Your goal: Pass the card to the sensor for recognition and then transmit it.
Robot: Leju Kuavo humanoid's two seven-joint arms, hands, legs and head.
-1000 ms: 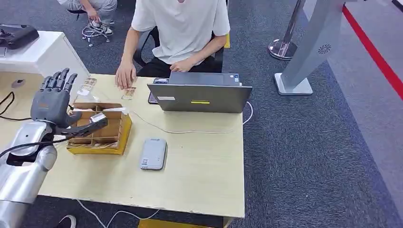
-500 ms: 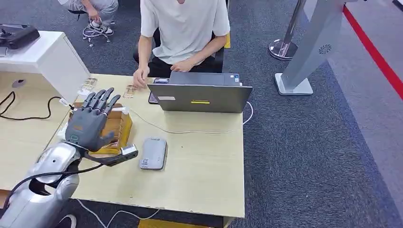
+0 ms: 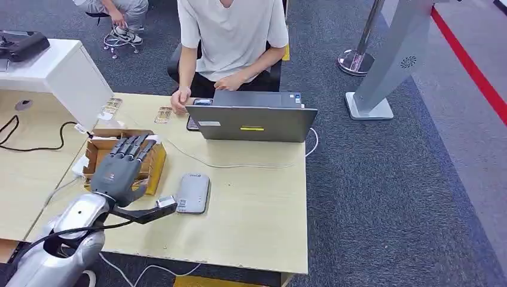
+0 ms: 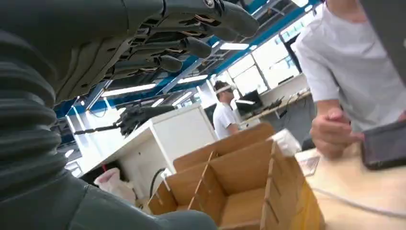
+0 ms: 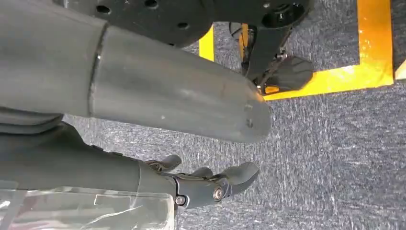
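Observation:
My left hand point(image 3: 122, 170) hovers over the near side of the cardboard box point(image 3: 95, 149), with its fingers stretched forward. Its thumb reaches out to the right and holds nothing. The wrist camera on its bracket hangs just left of the grey card reader point(image 3: 193, 193), close to its near-left corner. In the left wrist view the fingers point(image 4: 191, 28) stretch above the box point(image 4: 239, 177) and its partitions. My right hand point(image 5: 210, 184) hangs over the carpet, its fingers loosely bent and apart from the thumb. A clear plastic sheet point(image 5: 86, 208) shows by its wrist.
A person point(image 3: 230, 36) sits behind the table with a hand point(image 3: 179, 98) beside an open grey laptop point(image 3: 251, 122). Loose cards point(image 3: 162, 115) lie near the far edge. A white cable point(image 3: 239, 165) runs across the table and a white cabinet point(image 3: 66, 72) stands at the left.
My left hand has come down and to the right, from above the box's left side toward the reader, open and empty. The person's hand has drawn back from the loose cards.

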